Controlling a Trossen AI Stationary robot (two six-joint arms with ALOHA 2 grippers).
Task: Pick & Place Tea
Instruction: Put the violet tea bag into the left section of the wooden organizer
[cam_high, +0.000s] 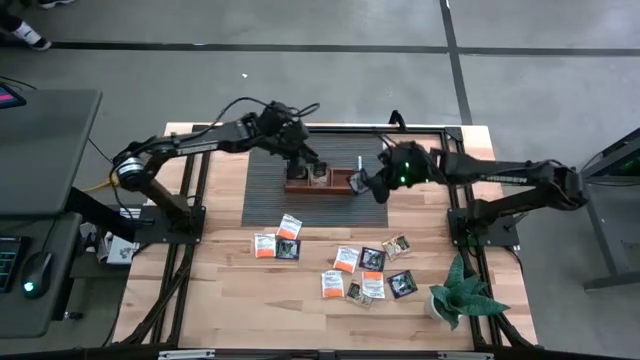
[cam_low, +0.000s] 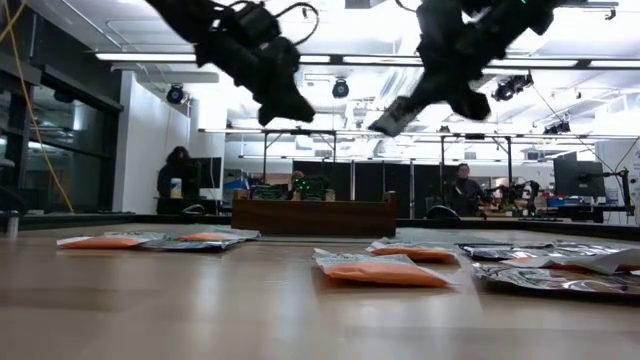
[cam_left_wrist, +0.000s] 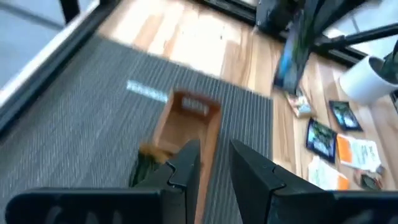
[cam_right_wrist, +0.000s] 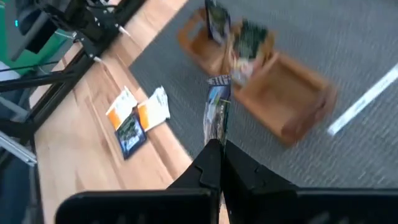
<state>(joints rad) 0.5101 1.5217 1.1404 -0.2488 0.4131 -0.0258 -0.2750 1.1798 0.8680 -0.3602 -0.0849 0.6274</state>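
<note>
Right gripper (cam_right_wrist: 215, 144) clamps one tea sachet (cam_right_wrist: 217, 115) on edge, hanging above the tray's (cam_high: 322, 186) right end. Best to centre over the empty compartment, lower, then release. Left gripper (cam_left_wrist: 208, 163), fingers apart, hovers over the tray. Remaining sachets (cam_high: 360, 270) lie on the table (cam_high: 200, 300).

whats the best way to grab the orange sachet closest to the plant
The orange sachet lies flat on the table, so come straight down and pinch one edge. Its right edge looks freest, though a dark sachet sits close on the right and a small one near its lower left. Both grippers are up by the tray.
</note>
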